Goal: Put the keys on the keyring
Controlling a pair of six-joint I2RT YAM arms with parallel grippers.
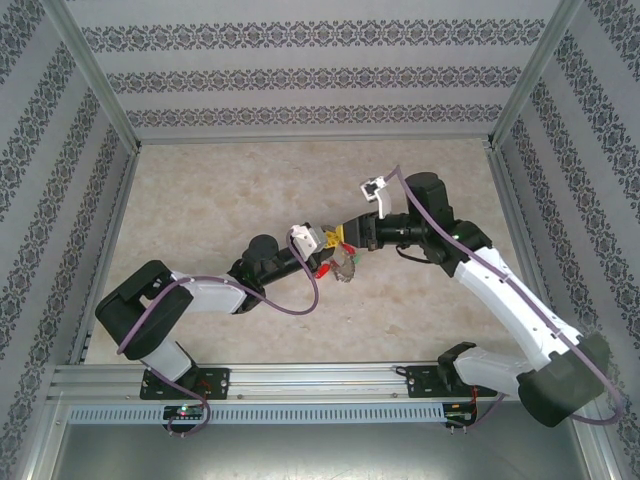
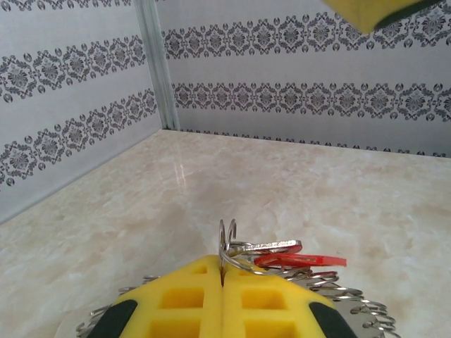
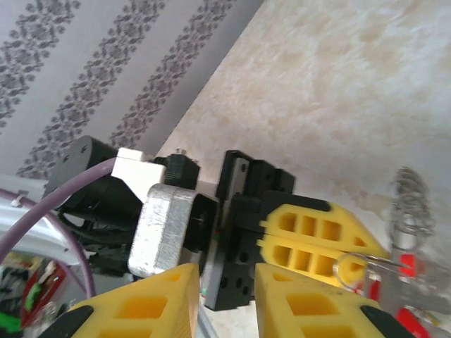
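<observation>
My left gripper (image 2: 223,282) is shut on a small upright wire ring (image 2: 227,243) at the rim of the keyring (image 2: 345,292), whose silvery links fan out beneath the yellow fingers. A silver key (image 2: 271,247) and a red key (image 2: 303,260) hang from that ring to the right. From above, the keyring (image 1: 347,266) and keys (image 1: 325,268) dangle under the left gripper (image 1: 330,245). My right gripper (image 3: 222,303) is open with nothing between its fingers, close in front of the left gripper (image 3: 356,255). The red key (image 3: 406,265) and links (image 3: 412,204) show beyond.
Both arms meet over the middle of the beige marbled table (image 1: 230,190). Patterned walls (image 1: 300,80) close in the back and sides, with metal posts at the corners. The right gripper's yellow finger (image 2: 373,10) hangs at the top of the left wrist view.
</observation>
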